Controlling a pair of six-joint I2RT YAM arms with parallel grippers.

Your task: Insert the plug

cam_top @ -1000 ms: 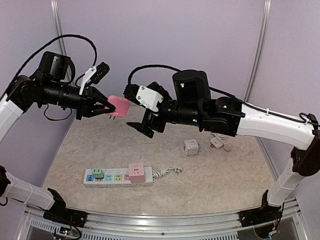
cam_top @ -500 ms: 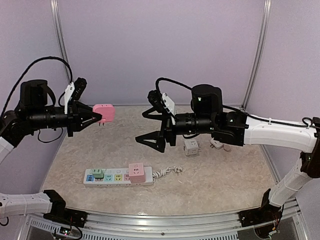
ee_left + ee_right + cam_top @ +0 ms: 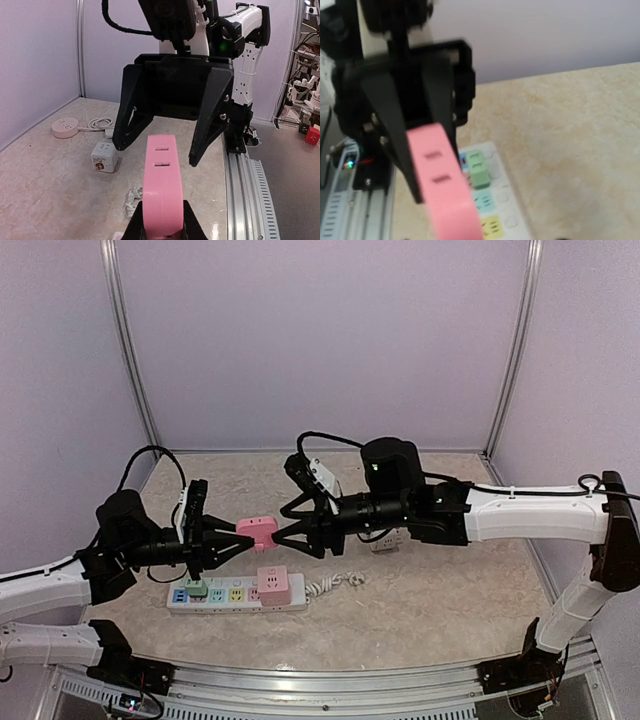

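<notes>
My left gripper [image 3: 240,537] is shut on a flat pink plug [image 3: 258,531] and holds it in the air above the power strip [image 3: 228,596]. In the left wrist view the plug [image 3: 161,190] stands on edge between my fingers [image 3: 131,226]. My right gripper [image 3: 283,536] is open, facing the left one. Its two black fingers [image 3: 131,117] stand on either side of the plug's far end with gaps. The white strip carries a green plug [image 3: 195,587] and a pink cube plug [image 3: 272,583]. The right wrist view shows the held plug [image 3: 445,185] blurred over the strip [image 3: 507,200].
A white cube adapter [image 3: 104,156] and a round socket [image 3: 65,128] with a white cord lie on the table behind the right arm. The strip's coiled cord [image 3: 337,583] lies to its right. A metal rail [image 3: 330,685] runs along the near edge.
Both arms have come down and toward each other. The left gripper carried the pink plug down and right to above the strip. The right gripper's open fingers now flank the plug's end.
</notes>
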